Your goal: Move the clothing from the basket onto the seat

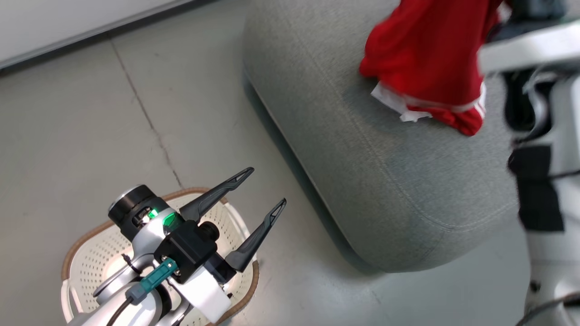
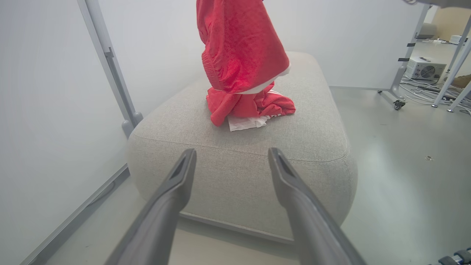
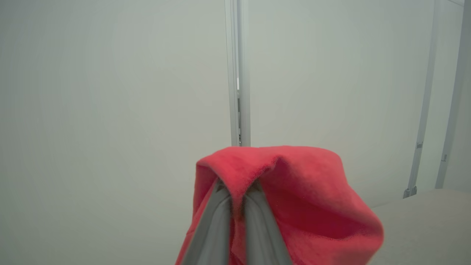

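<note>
**Entry: red garment held over seat, right arm**

The right gripper (image 3: 238, 186) had its fingers pressed together, pinching a fold of the clothing (image 3: 294, 206); the red fabric draped over both fingertips. In the left wrist view this hanging garment (image 2: 239, 48) dropped from above the frame toward the top of the seat (image 2: 239, 176). A second crumpled garment (image 2: 250, 105) lay on the grey cushion directly beneath it, with white trim (image 2: 244, 123) showing at its near edge. Could not tell whether the two pieces touched.

In the head view the red clothing (image 1: 426, 59) sat toward the far end of the seat (image 1: 362, 181), its white-striped hem resting on the fabric.

The left gripper (image 1: 267, 185) hung with its fingers spread wide and holding nothing, above the basket (image 1: 88, 267). The basket stood on the grey floor (image 1: 90, 136), near the seat but apart from it. The left gripper (image 2: 232, 151) pointed at the seat's near side.
</note>
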### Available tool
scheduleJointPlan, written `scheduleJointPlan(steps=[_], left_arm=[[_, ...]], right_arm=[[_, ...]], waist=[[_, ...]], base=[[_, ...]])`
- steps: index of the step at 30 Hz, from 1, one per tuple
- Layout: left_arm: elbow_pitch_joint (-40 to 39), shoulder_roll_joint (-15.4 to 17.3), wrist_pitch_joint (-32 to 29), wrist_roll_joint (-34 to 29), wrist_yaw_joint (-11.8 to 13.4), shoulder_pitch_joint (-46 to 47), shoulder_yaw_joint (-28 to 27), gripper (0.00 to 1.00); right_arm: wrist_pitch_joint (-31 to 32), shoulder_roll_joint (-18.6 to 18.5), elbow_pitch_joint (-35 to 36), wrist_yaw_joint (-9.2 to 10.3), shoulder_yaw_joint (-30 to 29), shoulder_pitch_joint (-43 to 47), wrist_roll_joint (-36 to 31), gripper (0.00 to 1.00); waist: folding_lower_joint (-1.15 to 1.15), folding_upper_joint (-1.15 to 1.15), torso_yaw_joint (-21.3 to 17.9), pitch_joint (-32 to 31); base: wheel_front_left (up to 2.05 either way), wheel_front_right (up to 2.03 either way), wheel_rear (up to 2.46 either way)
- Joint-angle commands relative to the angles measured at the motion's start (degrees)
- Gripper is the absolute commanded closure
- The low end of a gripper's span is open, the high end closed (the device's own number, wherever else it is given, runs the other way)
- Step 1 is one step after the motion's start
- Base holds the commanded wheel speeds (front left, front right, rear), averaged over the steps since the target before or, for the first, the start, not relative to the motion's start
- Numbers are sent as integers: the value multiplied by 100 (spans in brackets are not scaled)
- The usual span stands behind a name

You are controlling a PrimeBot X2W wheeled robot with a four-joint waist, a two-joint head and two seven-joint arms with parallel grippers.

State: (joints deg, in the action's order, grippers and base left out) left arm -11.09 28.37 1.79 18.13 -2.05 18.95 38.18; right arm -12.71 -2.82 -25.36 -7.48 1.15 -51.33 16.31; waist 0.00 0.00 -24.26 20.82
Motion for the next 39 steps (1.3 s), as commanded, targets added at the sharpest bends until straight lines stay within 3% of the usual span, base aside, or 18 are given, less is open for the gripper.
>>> scheduleJointPlan(steps=[1, 7, 10, 21, 22, 23, 24, 25, 26, 39], left_arm=[[-52, 51, 16, -42, -37, 99, -28, 0], [-239, 171, 26, -132, -145, 382, -39, 0], [-296, 252, 64, -192, -203, 555, -51, 0], [-342, 413, 130, -217, -221, 703, -122, 0], [-328, 421, 124, -206, -218, 693, -121, 0], [-310, 434, 121, -195, -213, 683, -118, 0], [-310, 434, 121, -195, -213, 683, -118, 0], [-304, 443, 133, -189, -218, 680, -112, 0], [-298, 445, 147, -183, -213, 675, -114, 0], [108, 83, 442, 82, 29, 332, -25, 0]], right_arm=[[-59, -21, -88, -4, -133, -180, -95, 100], [-154, -281, -846, -4, -1123, -1130, -465, 100], [-133, -464, -1595, -4, -1696, -1330, -708, 100], [-251, -412, -3107, -4, -2745, -889, -1032, 100], [-259, -399, -3163, -4, -2779, -871, -1032, 82], [-265, -390, -3189, -3, -2793, -828, -1081, 56], [-265, -390, -3189, -3, -2793, -828, -1081, 56], [-262, -357, -3115, -3, -2816, -798, -1101, 12], [-260, -328, -3040, -3, -2834, -734, -1162, 0], [-249, -56, -1967, -3, -2433, 587, -1418, 0]], waist=[[0, 0, 139, 187], [0, 0, 502, 734], [0, 0, 679, 1062], [0, 0, 738, 1471], [0, 0, 721, 1463], [0, 0, 700, 1445], [0, 0, 700, 1445], [0, 0, 677, 1417], [0, 0, 653, 1383], [0, 0, 596, 417]], base=[[0, 0, 0], [0, 0, 0], [0, 0, 0], [0, 0, 0], [0, 0, 0], [0, 0, 0], [0, 0, 0], [0, 0, 0], [0, 0, 0], [0, 0, 0]])
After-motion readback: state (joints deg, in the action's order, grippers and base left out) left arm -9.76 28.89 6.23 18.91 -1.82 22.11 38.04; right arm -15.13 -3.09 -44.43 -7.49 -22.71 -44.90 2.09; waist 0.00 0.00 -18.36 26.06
